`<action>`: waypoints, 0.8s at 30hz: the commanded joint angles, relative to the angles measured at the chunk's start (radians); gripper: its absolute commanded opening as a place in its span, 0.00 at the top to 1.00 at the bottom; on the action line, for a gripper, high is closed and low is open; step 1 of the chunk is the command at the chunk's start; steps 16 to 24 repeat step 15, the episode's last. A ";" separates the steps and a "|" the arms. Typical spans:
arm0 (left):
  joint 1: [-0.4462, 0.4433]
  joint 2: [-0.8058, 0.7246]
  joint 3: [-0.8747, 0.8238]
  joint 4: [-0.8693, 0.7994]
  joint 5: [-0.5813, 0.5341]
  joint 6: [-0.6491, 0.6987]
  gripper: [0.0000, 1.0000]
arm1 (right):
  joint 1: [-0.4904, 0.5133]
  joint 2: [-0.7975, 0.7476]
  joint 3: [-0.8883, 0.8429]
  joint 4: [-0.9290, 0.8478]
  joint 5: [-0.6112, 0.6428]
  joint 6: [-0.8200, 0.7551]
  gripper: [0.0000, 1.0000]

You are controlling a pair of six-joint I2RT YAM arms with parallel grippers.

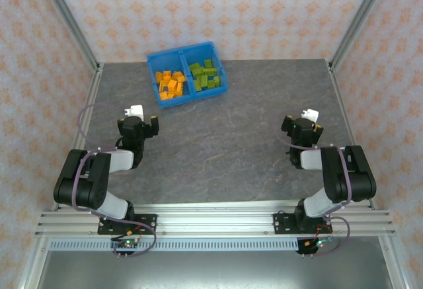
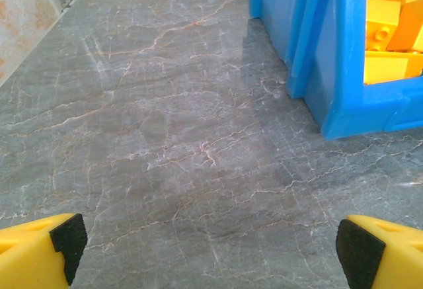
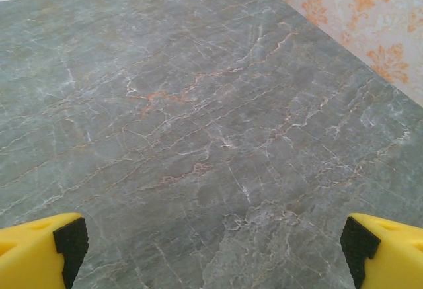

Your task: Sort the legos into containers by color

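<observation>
Symmetrically wide: left gripper [image 2: 210, 248], right gripper [image 3: 211, 249]

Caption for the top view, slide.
Orange legos and green legos sorted in blue bin compartments; left gripper and right gripper open, empty.

The bin [image 1: 195, 98] is bright blue. Its left compartment holds orange legos [image 1: 170, 84], its right compartment lime-green legos [image 1: 205, 76]. Close up, the orange bricks look yellow-orange.

The table [image 1: 225, 130] is dark grey marble, veined with thin white and rust-orange lines.

The wallpaper [image 1: 231, 4] is pale cream-pink with a repeating orange floral motif.

The left gripper [image 2: 211, 246] has yellow fingers [image 2: 30, 252] faced with black pads [image 2: 66, 239], and the right gripper [image 3: 211, 246] has the same colours.

Both arms [image 1: 86, 180] are black with light grey segments, and a purple cable [image 1: 80, 120] runs along each.
</observation>
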 commanded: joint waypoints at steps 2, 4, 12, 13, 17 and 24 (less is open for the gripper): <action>0.013 0.004 -0.007 0.054 0.008 0.013 0.00 | 0.000 -0.016 0.010 0.020 -0.035 0.016 0.01; 0.013 0.004 -0.005 0.052 0.008 0.013 0.00 | 0.000 -0.011 0.007 0.037 -0.036 0.014 0.01; 0.013 0.004 -0.005 0.053 0.008 0.013 0.00 | 0.003 -0.009 0.021 0.011 -0.055 0.003 0.01; 0.013 0.003 -0.006 0.052 0.008 0.013 0.00 | 0.003 -0.012 0.017 0.015 -0.057 0.003 0.00; 0.012 0.004 -0.005 0.052 0.008 0.012 0.00 | 0.003 -0.015 0.012 0.021 -0.056 0.002 0.01; 0.012 0.004 -0.005 0.052 0.008 0.012 0.00 | 0.003 -0.015 0.012 0.021 -0.056 0.002 0.01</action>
